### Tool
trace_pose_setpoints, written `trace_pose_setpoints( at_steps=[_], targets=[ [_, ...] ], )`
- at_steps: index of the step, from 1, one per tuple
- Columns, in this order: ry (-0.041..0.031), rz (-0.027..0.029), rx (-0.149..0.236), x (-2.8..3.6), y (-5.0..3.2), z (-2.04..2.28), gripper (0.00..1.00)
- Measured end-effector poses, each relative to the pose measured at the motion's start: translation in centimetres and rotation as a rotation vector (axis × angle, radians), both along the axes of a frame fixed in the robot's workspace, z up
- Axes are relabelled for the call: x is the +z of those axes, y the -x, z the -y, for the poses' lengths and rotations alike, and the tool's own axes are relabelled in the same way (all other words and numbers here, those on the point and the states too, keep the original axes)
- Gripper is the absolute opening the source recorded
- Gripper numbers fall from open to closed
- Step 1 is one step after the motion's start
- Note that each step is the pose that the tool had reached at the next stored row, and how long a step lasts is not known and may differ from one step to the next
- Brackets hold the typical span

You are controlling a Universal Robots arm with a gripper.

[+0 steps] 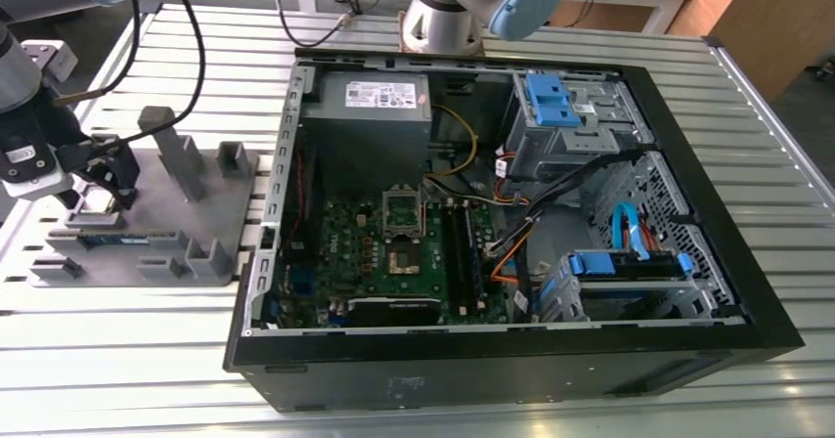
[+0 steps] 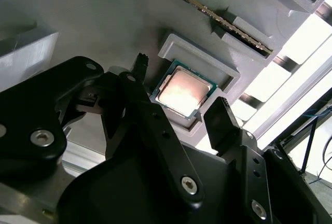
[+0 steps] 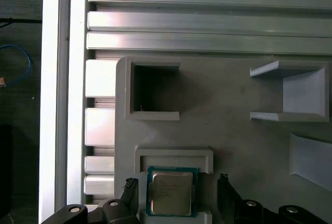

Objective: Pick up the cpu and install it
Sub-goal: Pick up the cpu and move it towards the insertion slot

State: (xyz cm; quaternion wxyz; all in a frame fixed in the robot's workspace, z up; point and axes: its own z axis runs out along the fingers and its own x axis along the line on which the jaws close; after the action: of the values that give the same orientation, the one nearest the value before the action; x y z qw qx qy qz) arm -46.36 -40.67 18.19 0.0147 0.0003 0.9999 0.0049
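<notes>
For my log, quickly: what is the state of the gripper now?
Gripper: open, straddling the cpu in its grey holder, not gripping it.

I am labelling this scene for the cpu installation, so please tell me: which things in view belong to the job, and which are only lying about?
Belong to the job:
- cpu, seated in the grey holder
- gripper, open, fingers either side of it
- motherboard in the computer case

Just lying about:
- memory stick on the holder
- blue drive cage
- power supply
</notes>
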Motion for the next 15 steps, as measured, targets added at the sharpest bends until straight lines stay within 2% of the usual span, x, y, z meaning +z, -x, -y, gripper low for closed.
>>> trace_pose_setpoints(
  at_steps=[5,6,15],
  targets=[
    [0.0,-0.0001,0.0,0.0,0.0,0.0,0.69],
    [0.0,0.0,0.0,-0.01,0.0,0.0,0.62],
    [-0.0004,0.0002,0.0,-0.02,0.17,0.0,0.62]
  ],
)
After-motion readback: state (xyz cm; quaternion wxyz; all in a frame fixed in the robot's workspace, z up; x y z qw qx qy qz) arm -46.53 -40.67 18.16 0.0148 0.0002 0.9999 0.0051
